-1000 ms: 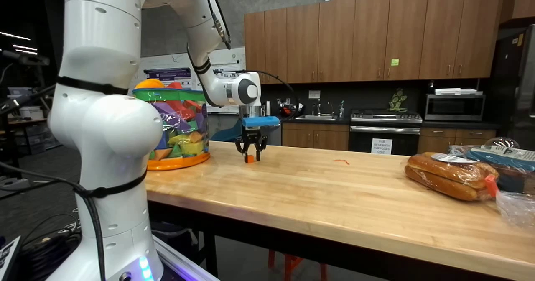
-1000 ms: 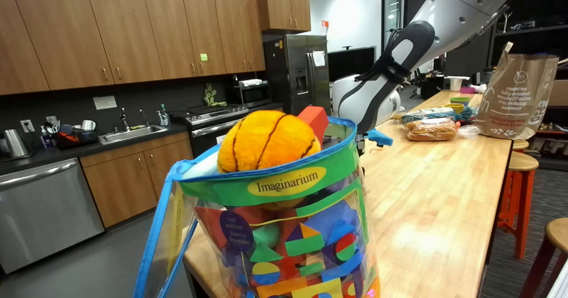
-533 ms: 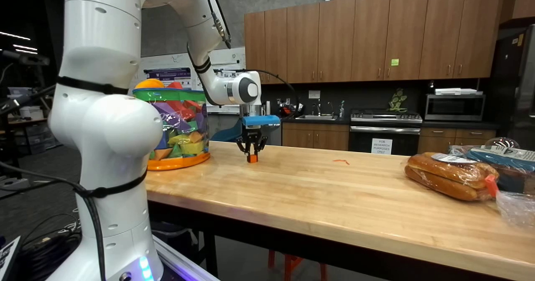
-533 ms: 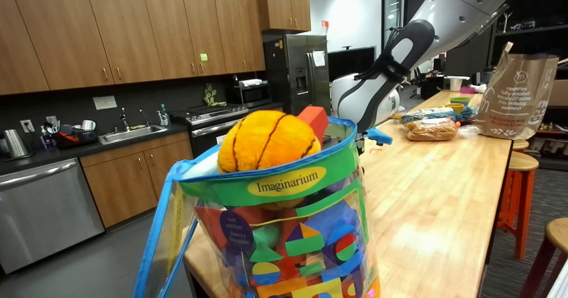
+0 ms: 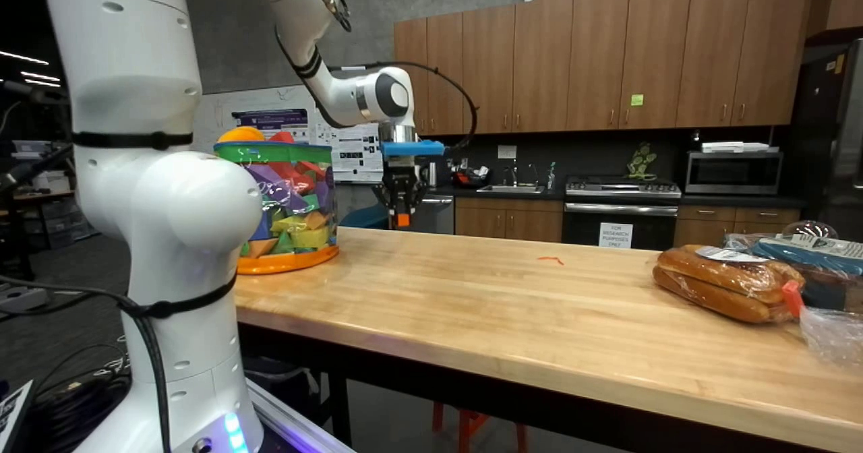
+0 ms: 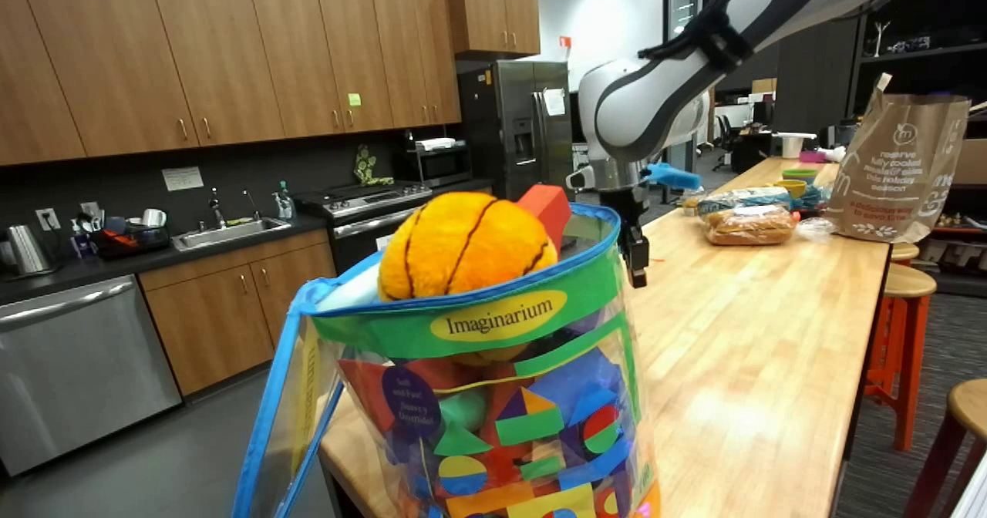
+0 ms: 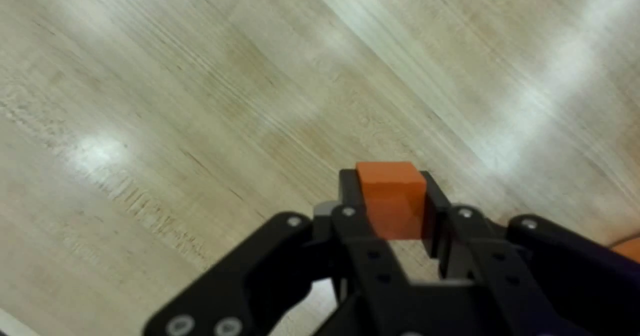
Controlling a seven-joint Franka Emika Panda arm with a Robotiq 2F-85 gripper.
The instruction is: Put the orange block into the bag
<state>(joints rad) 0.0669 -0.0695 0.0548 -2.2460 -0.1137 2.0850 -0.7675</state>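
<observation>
The orange block [image 5: 403, 220] is a small bright cube, raised above the table. My gripper [image 7: 391, 193] is shut on the orange block [image 7: 392, 203], with one finger on each side of it in the wrist view. In an exterior view the fingertips [image 6: 638, 270] point down just beyond the bag's rim, and the block cannot be made out there. The bag [image 5: 273, 153] stands upright on the table with its green rim below wrist height. It also shows close up in an exterior view [image 6: 385, 333], open at the top, its clear flap hanging to one side.
The bag is full of coloured blocks, with an orange plush ball [image 6: 466, 244] and a red block [image 6: 547, 213] sticking above the rim. Bagged bread [image 5: 725, 283] and a brown paper bag [image 6: 887, 171] stand farther along the wooden table [image 5: 512, 305]. A thin red scrap [image 5: 551, 260] lies on it.
My gripper was around the block on the table, then closed on it. Now the arm has risen and the block is lifted off the table with it. The bag has not moved.
</observation>
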